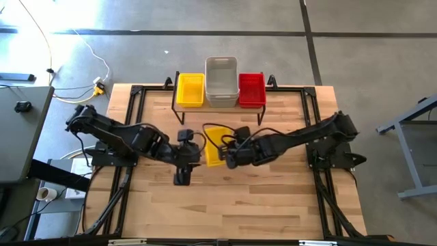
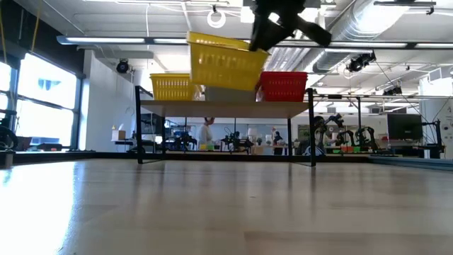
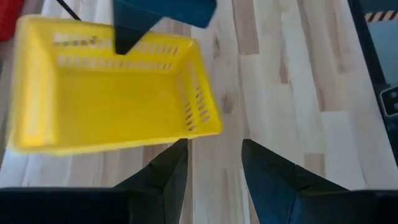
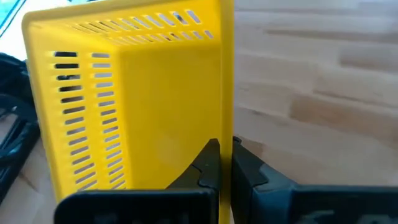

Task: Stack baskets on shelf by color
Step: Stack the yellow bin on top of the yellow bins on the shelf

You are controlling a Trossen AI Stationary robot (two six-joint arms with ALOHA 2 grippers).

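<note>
A yellow basket (image 1: 214, 143) hangs in the air above the middle of the table, with my right gripper (image 1: 229, 152) shut on its right side. In the low view this basket (image 2: 221, 62) floats in front of the shelf (image 2: 226, 108), slightly tilted. On the shelf's plank stand a yellow basket (image 1: 190, 89) at the left, a grey-white basket (image 1: 221, 82) in the middle and a red basket (image 1: 251, 89) at the right. My left gripper (image 3: 214, 168) is open just left of the held basket and touches nothing. My right gripper pinches the rim of one side wall (image 4: 226, 134) of the yellow basket, one finger (image 4: 208, 163) inside the basket and the other outside. The fingers come slanting down from the table's right side. The basket is lifted clear of the table, slightly tilted, its opening up.
Black frame rails (image 1: 136, 109) run along the table's left and right sides and around the shelf. Bare wooden tabletop (image 1: 232, 205) lies toward the near edge. Cables and a grey side table (image 1: 20, 130) lie off the left edge.
</note>
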